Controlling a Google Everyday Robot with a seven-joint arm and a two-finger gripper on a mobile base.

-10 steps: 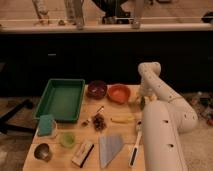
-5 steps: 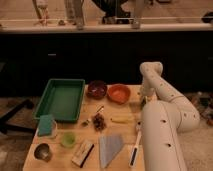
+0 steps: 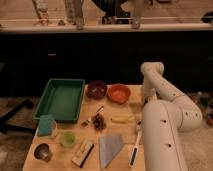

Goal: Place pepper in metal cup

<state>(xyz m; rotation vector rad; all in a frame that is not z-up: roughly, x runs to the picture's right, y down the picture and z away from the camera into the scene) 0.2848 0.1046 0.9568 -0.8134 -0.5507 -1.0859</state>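
Since a second ago the fingers of the gripper [image 3: 145, 100] have been drawn shut, and the arm [image 3: 165, 125] has hardly been moved. A wooden table [image 3: 127, 131] is seen in the middle, and the big white arm is bent over its right side. The gripper is held low at the right edge of the table, just beside the orange bowl [image 3: 119, 93]. Its fingers are pressed together, but whether anything is pinched between them cannot be told.

A green tray [image 3: 67, 80] is laid at the back left. A grey cloth [image 3: 110, 147] is spread near the front. A dark-brown bowl [image 3: 96, 89] is set between the tray and the orange bowl. A white brush [image 3: 135, 150] is laid at the front right.

The metal cup [image 3: 42, 151] is found at the front left corner, well apart from the gripper. The green cup [image 3: 67, 139] is placed just beside it. A thin yellow item [image 3: 122, 119] is laid near the middle. The pepper cannot be picked out for sure.
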